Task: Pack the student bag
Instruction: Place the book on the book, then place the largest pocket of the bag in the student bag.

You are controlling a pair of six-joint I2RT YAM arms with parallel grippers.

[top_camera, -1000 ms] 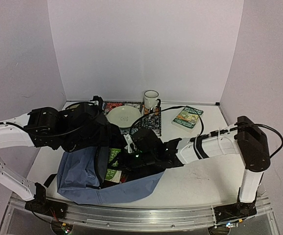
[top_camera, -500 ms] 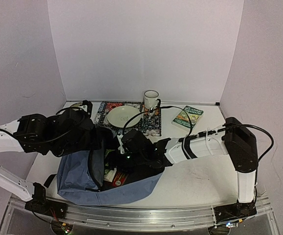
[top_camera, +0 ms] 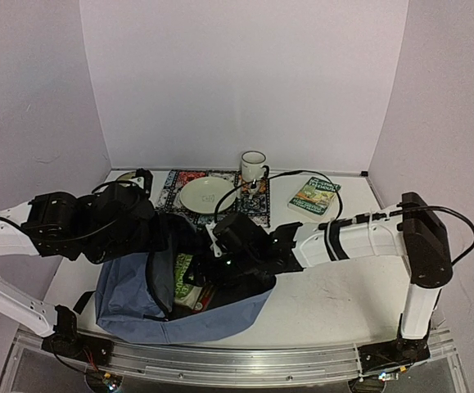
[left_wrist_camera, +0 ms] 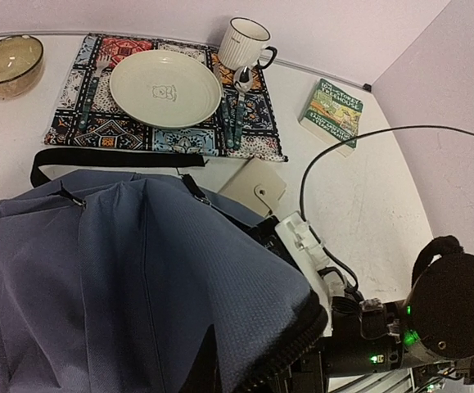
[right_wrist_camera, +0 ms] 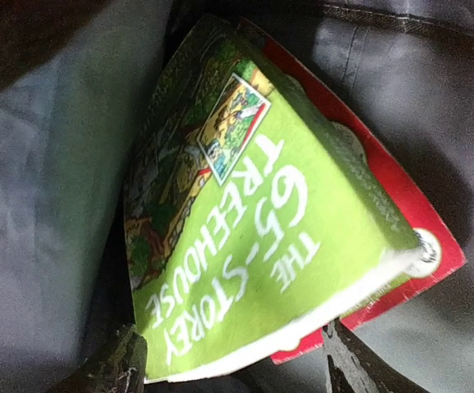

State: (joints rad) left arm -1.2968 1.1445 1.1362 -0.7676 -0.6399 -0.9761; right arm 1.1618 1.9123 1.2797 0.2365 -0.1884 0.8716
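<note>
The soft slate-blue student bag (top_camera: 130,299) slumps at the worktop's (top_camera: 343,295) near left, its fabric mouth pinched up by the clenched left tool (top_camera: 167,246), while inside a glossy green paperback (right_wrist_camera: 245,229) overlies a red-edged book (right_wrist_camera: 400,213) between the released right tool's (right_wrist_camera: 232,364) spread fingers.

My right gripper (right_wrist_camera: 232,372) shows only the tips of its fingers (right_wrist_camera: 110,364) in its wrist view, the rest cut off by the bottom edge. From above it is in sight, reaching into the mouth of the student bag (top_camera: 130,286). The green book (right_wrist_camera: 245,246) covers most of a red book (right_wrist_camera: 421,225). My left gripper is mostly hidden under bag fabric in its wrist view. The bowl (left_wrist_camera: 7,61) is clipped by the left edge
</note>
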